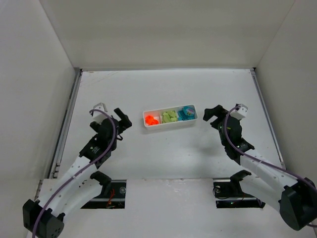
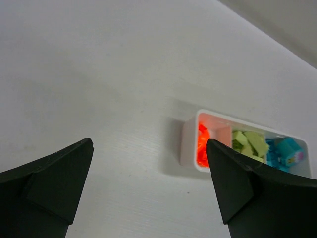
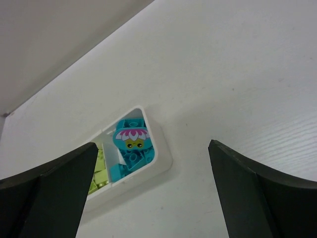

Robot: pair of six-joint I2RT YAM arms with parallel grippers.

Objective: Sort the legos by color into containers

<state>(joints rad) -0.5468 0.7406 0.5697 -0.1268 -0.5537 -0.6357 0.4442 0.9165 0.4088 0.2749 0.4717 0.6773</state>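
A long white tray (image 1: 194, 119) lies mid-table with three compartments. Orange-red legos (image 1: 151, 120) fill the left one, yellow-green legos (image 1: 170, 116) the middle, cyan-blue legos (image 1: 187, 112) the right. My left gripper (image 1: 124, 119) is open and empty, left of the tray. My right gripper (image 1: 212, 116) is open and empty, right of the tray. The left wrist view shows the tray (image 2: 188, 144) with orange (image 2: 202, 144), green (image 2: 249, 144) and blue (image 2: 285, 152) pieces. The right wrist view shows the tray (image 3: 163, 156), blue legos (image 3: 130, 148) with a flower-face piece, and green ones (image 3: 99, 173).
White walls enclose the table on the left, back and right. A metal rail (image 1: 67, 121) runs along the left edge and another (image 1: 267, 119) along the right. The arm bases sit at the near edge.
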